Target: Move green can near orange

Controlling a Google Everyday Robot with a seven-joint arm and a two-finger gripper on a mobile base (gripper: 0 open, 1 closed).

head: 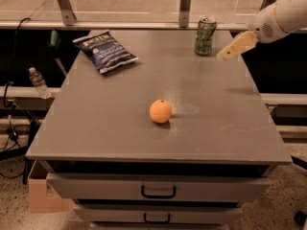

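- Green can (pixel 205 36) stands upright at the far edge of the worktop (pixel 216 128), right of centre, silver top and pull tab facing up. Nothing is touching it.
- Orange (pixel 160 111) sits near the middle of the worktop, closer to the front than the can and a bit to its left, well apart from it. Small dark dimple on top.
- Hand (pixel 236 47) is tan and hangs just right of the can, about level with its lower half. It is near the can but not touching it. Cannot tell whether it is spread or pressed together.
- White arm (pixel 283 16) comes in from the upper right corner and slopes down-left to the hand.
- Dark blue chip bag (pixel 105 56) lies flat at the far left of the worktop, well apart from both can and orange.
- Worktop is grey and matt, with a pale smudge just right of the orange.
- Two drawers (pixel 158 188) with dark handles sit under the front edge.
- Water bottle (pixel 38 83) stands on a ledge left of the worktop.
- Cardboard box (pixel 41 195) is on the floor at bottom left.
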